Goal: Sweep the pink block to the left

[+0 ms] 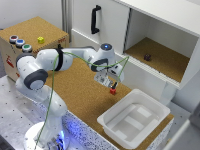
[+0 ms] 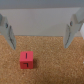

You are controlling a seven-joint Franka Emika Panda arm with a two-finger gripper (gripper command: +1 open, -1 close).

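Judging from how things lie, the sweep looks not yet done: the pink block (image 1: 113,91) sits on the cork table (image 1: 80,90) right under the gripper (image 1: 111,79), just beside the near corner of the white bin (image 1: 134,118), and nothing shows it pushed away toward the exterior view's left. What seems left is to bring a finger down beside the block and push it sideways across the cork.

Taking the white bin as landmark and counting from largest to smallest: one white cabinet (image 1: 150,25) stands behind the bin, with one black door handle (image 1: 95,19) and one open compartment. One arm (image 1: 55,62) reaches in from the exterior view's left, toward the bin. One cork-covered box (image 1: 30,42) stands well apart from the bin, beyond the arm, carrying three round buttons (image 1: 20,43) and one yellow block (image 1: 40,39). One dark purple block (image 1: 147,57) lies in the cabinet compartment, behind the bin. One pink block, the smallest thing that matters, lies nearest the bin.

In the wrist view the fingers (image 2: 8,31) stand wide apart and hold nothing; the pink block (image 2: 27,59) lies on the cork between them, nearer one finger than the other, touching neither as far as I can tell.
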